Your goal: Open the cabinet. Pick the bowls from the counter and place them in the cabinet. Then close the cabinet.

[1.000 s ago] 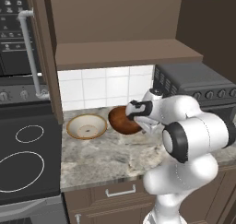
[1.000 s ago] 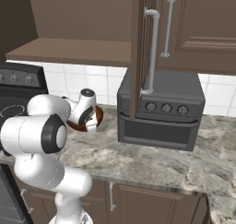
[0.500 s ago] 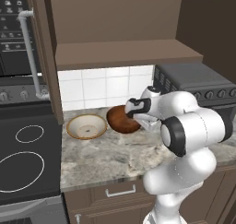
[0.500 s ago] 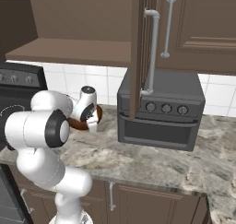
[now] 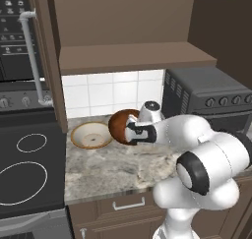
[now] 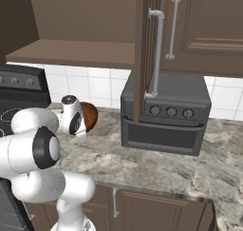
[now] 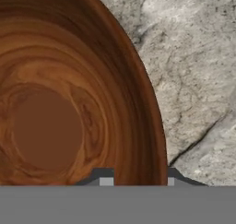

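Observation:
My gripper (image 5: 131, 133) is shut on the rim of the reddish-brown wooden bowl (image 5: 120, 126), which hangs tipped on its side just above the counter (image 5: 113, 166). In the hand view the bowl's inside (image 7: 55, 103) spreads over the left, its rim running down between my fingertips (image 7: 106, 178). The shallow tan-rimmed bowl (image 5: 90, 135) rests on the counter to the left, near the wooden one. The cabinet stands open: its left door (image 5: 47, 61) is swung out, its shelf (image 5: 133, 56) is bare, and the right door (image 6: 143, 54) points edge-on towards me.
A black toaster oven (image 5: 209, 93) sits on the counter right of the bowls, under the cabinet. The black stovetop (image 5: 27, 169) lies to the left. A brown drawer (image 5: 129, 203) runs under the counter's front edge. White tiles back the counter.
The wooden bowl has come up off the counter in my gripper, tipped onto its side and shifted a little left towards the tan bowl. The tan bowl has not moved.

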